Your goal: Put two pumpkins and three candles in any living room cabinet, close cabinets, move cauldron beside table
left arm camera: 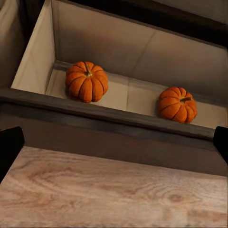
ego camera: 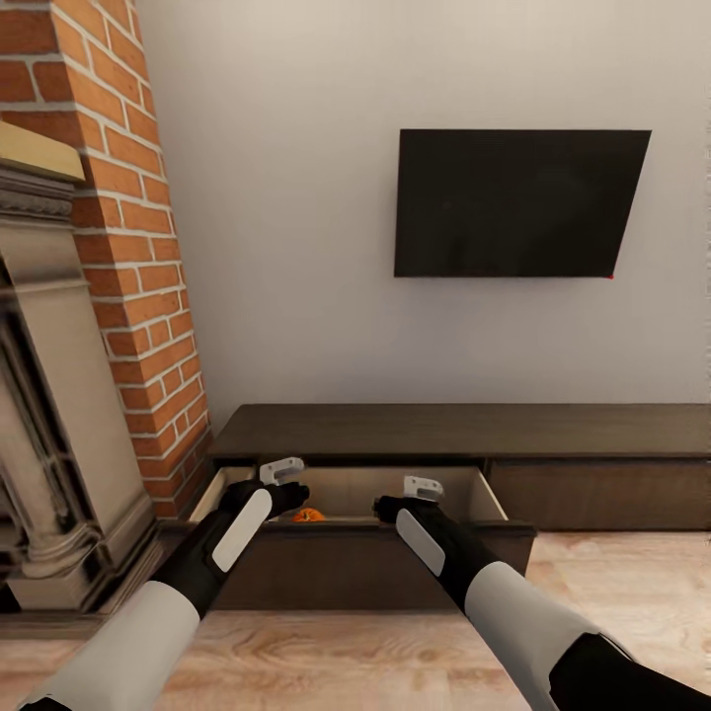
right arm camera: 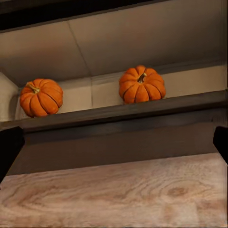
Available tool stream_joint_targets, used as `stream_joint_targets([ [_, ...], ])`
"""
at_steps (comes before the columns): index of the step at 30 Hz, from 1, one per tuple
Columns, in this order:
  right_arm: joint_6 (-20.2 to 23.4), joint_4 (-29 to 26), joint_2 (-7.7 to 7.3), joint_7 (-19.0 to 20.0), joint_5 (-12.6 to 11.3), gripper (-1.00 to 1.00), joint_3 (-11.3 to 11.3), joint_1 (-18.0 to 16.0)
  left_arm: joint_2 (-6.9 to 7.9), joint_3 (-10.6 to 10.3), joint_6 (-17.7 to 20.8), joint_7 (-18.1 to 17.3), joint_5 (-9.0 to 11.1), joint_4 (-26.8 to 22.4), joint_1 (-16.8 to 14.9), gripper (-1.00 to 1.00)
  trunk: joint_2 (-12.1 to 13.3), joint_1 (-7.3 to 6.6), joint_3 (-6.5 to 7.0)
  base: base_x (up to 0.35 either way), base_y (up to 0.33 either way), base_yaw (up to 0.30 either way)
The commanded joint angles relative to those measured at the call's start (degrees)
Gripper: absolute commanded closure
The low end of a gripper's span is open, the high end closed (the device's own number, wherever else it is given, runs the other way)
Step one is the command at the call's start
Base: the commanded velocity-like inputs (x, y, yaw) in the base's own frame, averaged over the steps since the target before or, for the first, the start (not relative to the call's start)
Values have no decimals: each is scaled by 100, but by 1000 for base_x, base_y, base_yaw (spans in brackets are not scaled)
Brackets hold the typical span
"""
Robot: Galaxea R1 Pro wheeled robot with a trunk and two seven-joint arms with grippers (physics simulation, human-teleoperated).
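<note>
Found left gripper (ego camera: 281,472) at the left end of the pulled-out drawer (ego camera: 375,568), just over its front edge, fingers spread wide and holding nothing. Confirmed in left wrist view: left gripper (left arm camera: 114,147) with dark tips far apart and bare space between.

Recorded one pumpkin (ego camera: 307,514) inside the drawer, just right of the left gripper and below it, upright on the drawer floor. Noted both in left wrist view: pumpkin (left arm camera: 86,81) near a side wall, second pumpkin (left arm camera: 177,104) well apart from it, both just behind the front panel.

Found right gripper (ego camera: 423,487) toward the right end of the drawer, also over the front edge, also spread and empty. Confirmed in right wrist view: right gripper (right arm camera: 114,147), with pumpkin (right arm camera: 41,97) and second pumpkin (right arm camera: 141,84) beyond the front panel.

Could not tell whether any candle lay in the drawer, the front panel possibly hiding part of the floor.

Judged the drawer front to run crosswise, left to right, directly ahead of both grippers, neither arm clearly nearer. Judged closing to call for a level push away from the robot, toward the cabinet (ego camera: 474,430).
</note>
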Motion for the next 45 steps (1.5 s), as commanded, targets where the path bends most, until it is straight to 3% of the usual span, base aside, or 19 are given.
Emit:
stream_joint_targets([
  [1, 16, -9, -5, -46, -41, -100, 35, -6, 2, -12, 0, 57, 60, -7, -4, -100, -3, -5, -6, -331, 0, 0],
  [22, 10, -9, -8, -46, -41, -100, 35, -6, -5, -13, 0, 57, 60, -7, -4, -100, -3, -5, -6, -320, 0, 0],
  [37, -33, -13, -20, -36, -41, -100, 35, -6, 1, -13, -3, 50, 52, -7, -4, -100, -605, 325, -276, -73, 0, 0],
  [45, -213, -9, -30, 3, -41, -100, 46, -6, 2, -10, -53, 24, 17, -7, -4, -100, -616, 345, -453, 0, 0, 0],
])
